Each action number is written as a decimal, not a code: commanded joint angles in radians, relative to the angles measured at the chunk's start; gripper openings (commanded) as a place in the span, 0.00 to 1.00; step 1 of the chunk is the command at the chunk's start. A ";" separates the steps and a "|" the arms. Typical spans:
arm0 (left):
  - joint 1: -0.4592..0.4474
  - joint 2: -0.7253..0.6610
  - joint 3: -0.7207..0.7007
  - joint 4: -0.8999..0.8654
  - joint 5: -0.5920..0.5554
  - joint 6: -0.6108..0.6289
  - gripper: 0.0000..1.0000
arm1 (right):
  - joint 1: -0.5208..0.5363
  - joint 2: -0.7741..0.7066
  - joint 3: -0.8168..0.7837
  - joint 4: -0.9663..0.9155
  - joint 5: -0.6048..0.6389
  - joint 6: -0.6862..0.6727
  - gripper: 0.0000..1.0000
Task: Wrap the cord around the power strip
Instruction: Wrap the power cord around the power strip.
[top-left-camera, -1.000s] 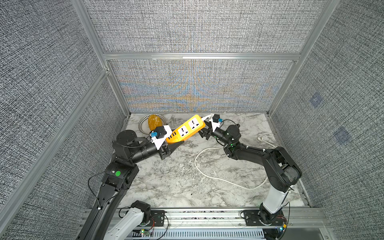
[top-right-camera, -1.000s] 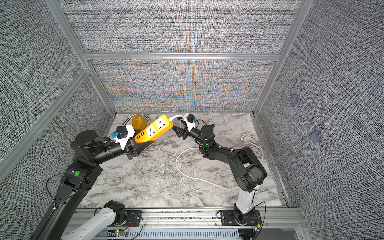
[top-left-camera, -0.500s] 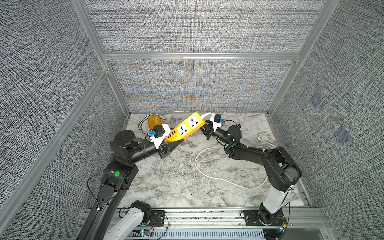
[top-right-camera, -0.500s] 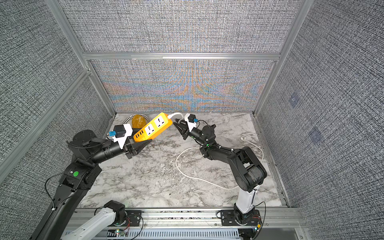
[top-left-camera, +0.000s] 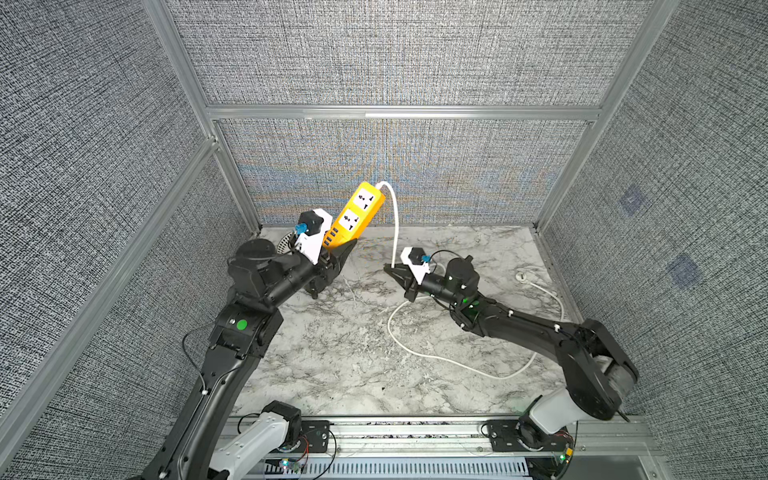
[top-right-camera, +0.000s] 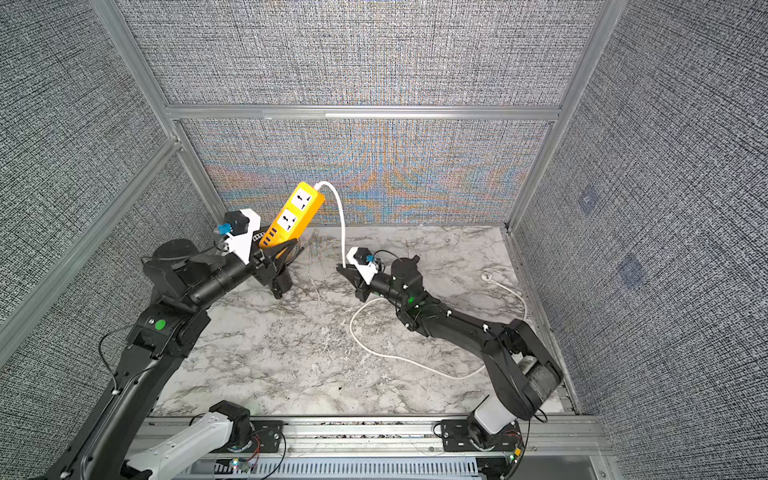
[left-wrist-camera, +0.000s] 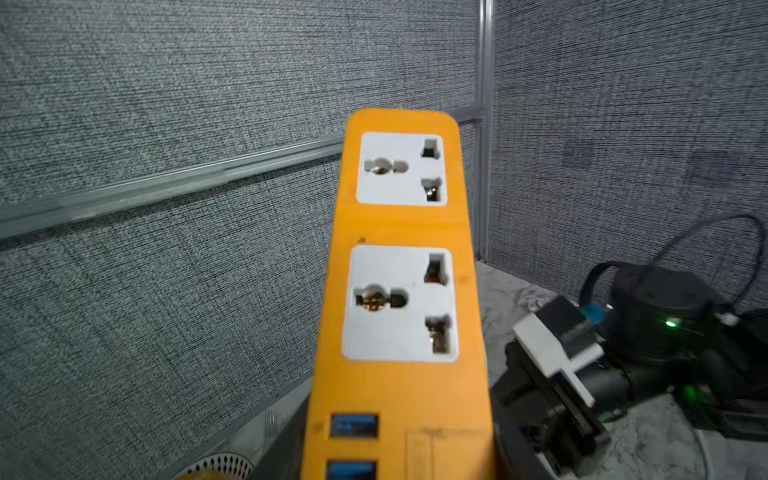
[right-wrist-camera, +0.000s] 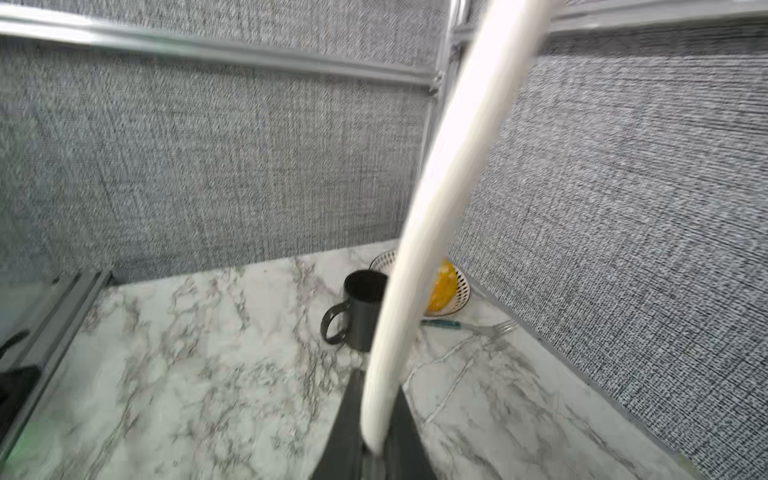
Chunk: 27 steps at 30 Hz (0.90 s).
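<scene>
My right gripper (top-left-camera: 392, 270), clamped on the cord (top-left-camera: 397, 224), lies right of the power strip (top-left-camera: 358, 210) (tilted upward, held by my left gripper (top-left-camera: 338, 253)).

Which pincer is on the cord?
The right pincer, shut on the cord hanging from the power strip; the left pincer grips the strip's USB end instead.

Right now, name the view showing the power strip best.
Left wrist: the power strip fills it, sockets sharp. Both top views show it small, in the left gripper; right wrist shows none of it, just the cord.
</scene>
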 joint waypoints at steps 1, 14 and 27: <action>0.002 0.046 0.044 0.013 -0.143 -0.052 0.00 | 0.076 -0.066 0.047 -0.416 0.158 -0.281 0.00; -0.034 0.222 0.163 -0.225 0.089 0.468 0.00 | 0.292 -0.119 0.606 -1.181 0.309 -0.704 0.00; -0.041 0.211 0.125 -0.574 0.306 1.129 0.00 | 0.303 -0.064 1.052 -1.628 0.414 -0.727 0.00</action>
